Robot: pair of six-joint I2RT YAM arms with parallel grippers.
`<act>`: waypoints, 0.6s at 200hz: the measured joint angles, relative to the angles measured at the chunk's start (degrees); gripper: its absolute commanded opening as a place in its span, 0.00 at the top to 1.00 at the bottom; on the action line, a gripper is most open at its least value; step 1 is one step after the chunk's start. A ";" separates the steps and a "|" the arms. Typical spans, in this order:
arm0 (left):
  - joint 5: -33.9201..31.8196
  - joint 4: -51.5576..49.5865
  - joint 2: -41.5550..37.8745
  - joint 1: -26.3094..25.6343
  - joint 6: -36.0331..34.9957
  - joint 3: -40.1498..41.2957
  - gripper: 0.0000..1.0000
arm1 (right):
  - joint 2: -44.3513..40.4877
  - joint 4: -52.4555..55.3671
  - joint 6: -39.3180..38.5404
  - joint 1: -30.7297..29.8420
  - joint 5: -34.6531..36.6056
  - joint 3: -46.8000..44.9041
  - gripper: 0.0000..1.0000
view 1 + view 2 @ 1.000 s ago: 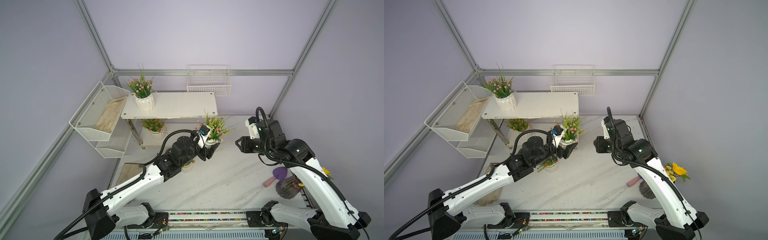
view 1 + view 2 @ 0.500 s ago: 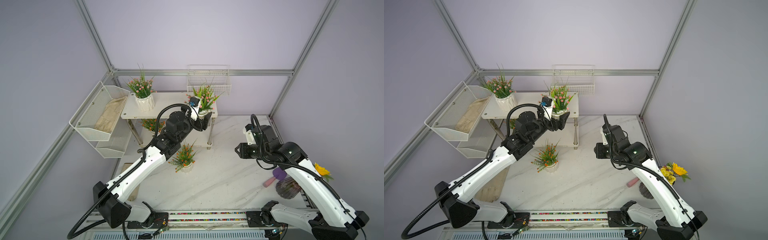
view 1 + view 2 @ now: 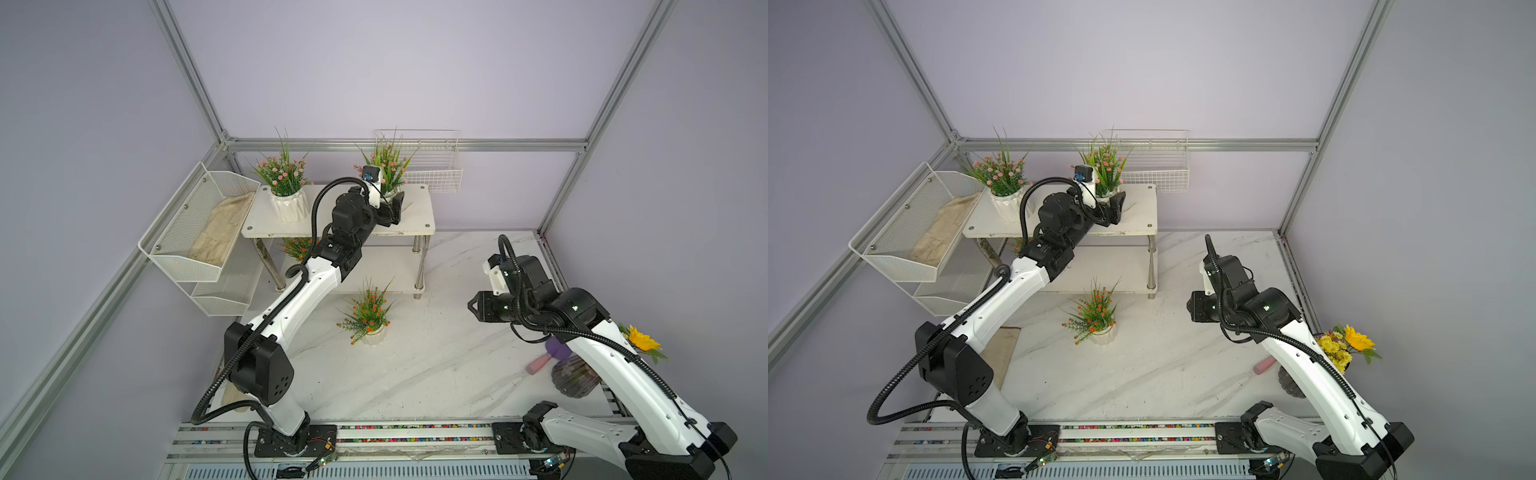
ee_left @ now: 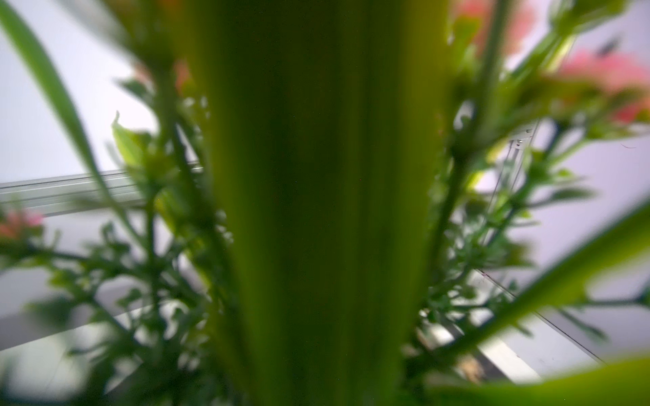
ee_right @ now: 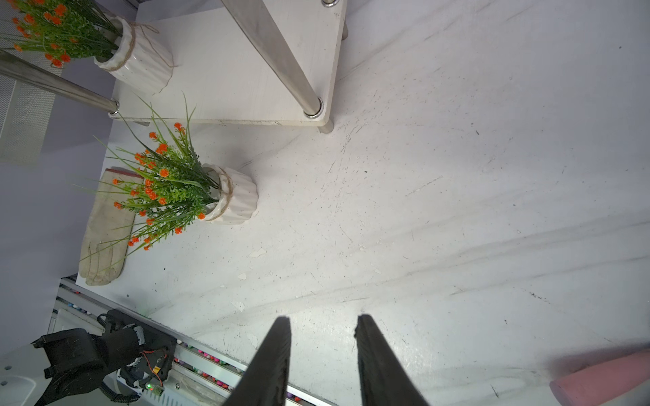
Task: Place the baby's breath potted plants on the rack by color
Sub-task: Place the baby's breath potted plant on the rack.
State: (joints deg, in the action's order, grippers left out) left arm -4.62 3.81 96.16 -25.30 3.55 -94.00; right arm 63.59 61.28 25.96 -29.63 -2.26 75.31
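Four plants are in sight, two pink and two orange. Both pink ones are at the rack's (image 3: 417,218) top board. The free pink plant (image 3: 284,176) stands upright at the board's end nearest the mesh bins (image 3: 195,224). The held pink plant (image 3: 388,164) is toward the opposite end, near the wire basket (image 3: 436,178). The left gripper (image 3: 390,207) reaches over the board's front edge, and its jaws are clamped on that plant's white pot from both sides. Whether the pot rests on the board or hangs just above it cannot be told. The left wrist view is mostly filled by this plant's blurred green blades and a few pink blossoms.

The lower orange plant (image 5: 140,63) stands upright on the rack's lower board, under the free pink plant's end. The loose orange plant (image 5: 183,189) stands upright on the worktop (image 3: 415,374), just in front of the rack and touching nothing. A glove (image 5: 102,232) lies flat on the worktop, farther from the rack than that plant.

The right gripper (image 5: 323,318) hovers over the worktop, well apart from the rack and off its basket end. Its jaws stand narrowly parted with nothing between them. A vase (image 3: 575,376) of sunflowers stands partly hidden behind the right arm, well away from the rack.
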 measured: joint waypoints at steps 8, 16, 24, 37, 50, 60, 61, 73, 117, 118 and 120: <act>0.11 0.31 0.28 0.31 0.48 -0.09 0.66 | 0.00 -0.04 0.00 0.00 -0.02 0.00 0.65; 0.11 0.39 0.39 0.50 0.94 -0.15 0.54 | 0.00 -0.04 0.00 0.00 -0.04 0.00 0.65; 0.07 0.39 0.42 0.55 1.40 -0.17 0.38 | 0.00 -0.11 0.00 0.00 -0.11 0.00 0.65; 0.09 0.39 0.50 0.55 1.84 -0.17 0.19 | 0.00 -0.42 -0.02 0.00 -0.22 -0.11 0.64; 0.09 0.42 0.59 0.55 1.88 -0.20 0.10 | 0.00 -1.01 0.00 0.00 -0.48 -0.57 0.64; 0.09 0.46 0.61 0.55 1.92 -0.26 0.05 | 0.00 -1.60 0.00 0.00 -0.81 -1.07 0.63; 0.11 0.46 0.61 0.55 1.90 -0.26 0.04 | 0.00 -1.64 -0.02 0.00 -0.85 -1.09 0.63; 0.20 0.59 0.61 0.55 1.90 -0.28 0.00 | 0.02 -2.19 0.00 0.02 -1.36 -1.68 0.62; 1.95 2.80 0.09 0.55 1.90 -0.26 0.00 | 0.17 -5.42 0.00 0.00 -3.26 -3.39 0.58; 1.97 2.80 0.04 0.55 1.92 -0.26 0.00 | 0.20 -5.51 0.00 0.02 -3.30 -3.41 0.58; 2.05 2.78 -0.09 0.55 1.92 -0.24 0.00 | 0.24 -5.66 0.00 0.00 -3.41 -3.48 0.57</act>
State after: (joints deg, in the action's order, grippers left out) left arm -2.57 6.59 96.07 -24.75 5.48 -94.24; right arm 63.83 55.61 25.96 -29.63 -5.67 71.83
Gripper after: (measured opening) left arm 0.999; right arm 0.421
